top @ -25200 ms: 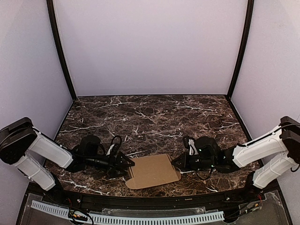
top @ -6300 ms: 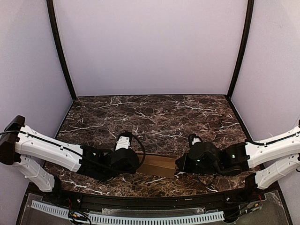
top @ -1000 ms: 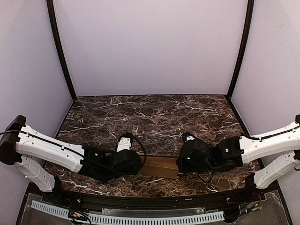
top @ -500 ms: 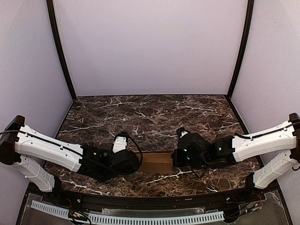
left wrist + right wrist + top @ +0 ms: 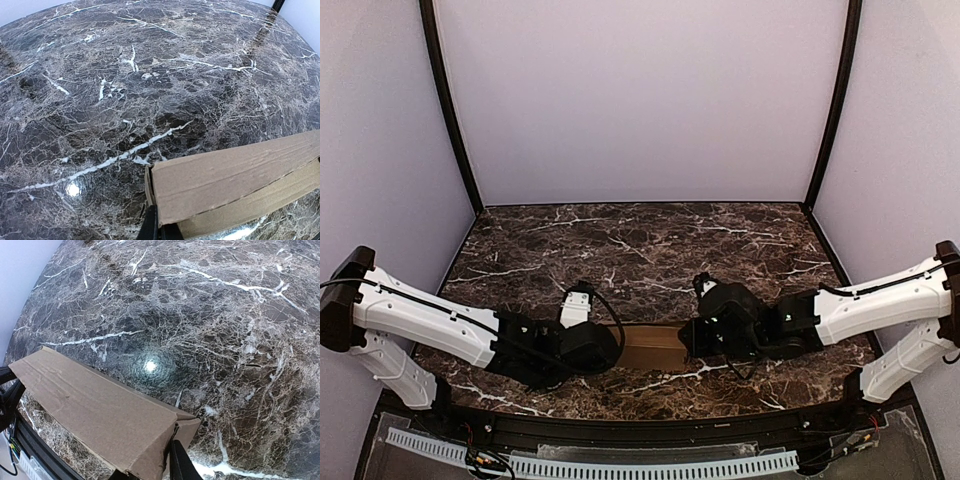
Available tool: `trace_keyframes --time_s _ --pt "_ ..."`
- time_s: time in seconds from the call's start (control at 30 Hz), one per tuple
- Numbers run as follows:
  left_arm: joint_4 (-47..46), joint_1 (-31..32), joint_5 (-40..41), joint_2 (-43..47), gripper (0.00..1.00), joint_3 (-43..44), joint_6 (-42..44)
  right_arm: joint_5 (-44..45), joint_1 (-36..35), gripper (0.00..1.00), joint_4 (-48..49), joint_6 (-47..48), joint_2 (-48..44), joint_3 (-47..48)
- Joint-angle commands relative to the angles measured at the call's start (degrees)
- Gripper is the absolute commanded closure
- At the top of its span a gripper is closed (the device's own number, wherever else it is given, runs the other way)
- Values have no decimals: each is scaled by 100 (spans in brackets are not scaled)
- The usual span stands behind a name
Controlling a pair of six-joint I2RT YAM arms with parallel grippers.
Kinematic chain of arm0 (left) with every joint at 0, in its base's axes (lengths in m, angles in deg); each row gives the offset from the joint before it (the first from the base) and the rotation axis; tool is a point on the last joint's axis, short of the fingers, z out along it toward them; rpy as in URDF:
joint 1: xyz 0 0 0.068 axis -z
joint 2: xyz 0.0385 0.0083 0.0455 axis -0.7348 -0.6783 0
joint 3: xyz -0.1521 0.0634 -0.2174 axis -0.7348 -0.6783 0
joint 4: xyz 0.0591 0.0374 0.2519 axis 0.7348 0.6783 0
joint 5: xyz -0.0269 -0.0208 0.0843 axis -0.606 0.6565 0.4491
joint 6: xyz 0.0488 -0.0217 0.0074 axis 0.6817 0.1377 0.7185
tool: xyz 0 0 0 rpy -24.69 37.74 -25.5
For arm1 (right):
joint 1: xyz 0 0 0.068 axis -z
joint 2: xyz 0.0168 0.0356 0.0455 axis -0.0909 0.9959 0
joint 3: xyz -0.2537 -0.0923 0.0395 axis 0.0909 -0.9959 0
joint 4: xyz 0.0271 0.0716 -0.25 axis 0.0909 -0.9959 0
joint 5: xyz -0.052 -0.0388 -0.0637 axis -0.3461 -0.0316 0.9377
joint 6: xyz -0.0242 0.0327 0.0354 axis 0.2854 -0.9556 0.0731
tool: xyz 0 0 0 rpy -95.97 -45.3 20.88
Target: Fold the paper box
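The paper box point(image 5: 653, 346) is a plain brown cardboard piece folded into a long, narrow form, lying across the marble table point(image 5: 650, 250) between my two arms. My left gripper point(image 5: 610, 349) is at its left end. In the left wrist view, that gripper point(image 5: 161, 229) is shut, pinching the end wall of the paper box point(image 5: 235, 180). My right gripper point(image 5: 689, 340) is at the right end. In the right wrist view, its fingers point(image 5: 180, 465) straddle the end corner of the paper box point(image 5: 100, 405), and cardboard fills the gap between them.
Lilac walls with black corner posts point(image 5: 448, 110) enclose the table on three sides. A black rail point(image 5: 640, 430) runs along the near edge, just below the box and both wrists. Bare marble extends behind the box to the back wall.
Over the last second both grippers carried the box a little away from the near edge. The right wrist shifted left and farther back. The left grip is unchanged.
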Motion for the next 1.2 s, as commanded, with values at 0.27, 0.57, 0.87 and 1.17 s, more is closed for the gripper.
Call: trace_keyframes --time_s 0.27,0.57,0.87,1.17 --pt "923 -30 -855 -409 100 -242 24 165 11 78 -473 191 -141 463" --pt "913 -31 -863 -418 100 -243 27 339 12 87 -866 92 -27 576" --pt "919 -30 -862 -409 100 -250 -8 338 -11 100 -1018 32 100 644" --pt "912 -23 -870 -418 100 -250 8 432 -170 100 -961 -423 228 663"
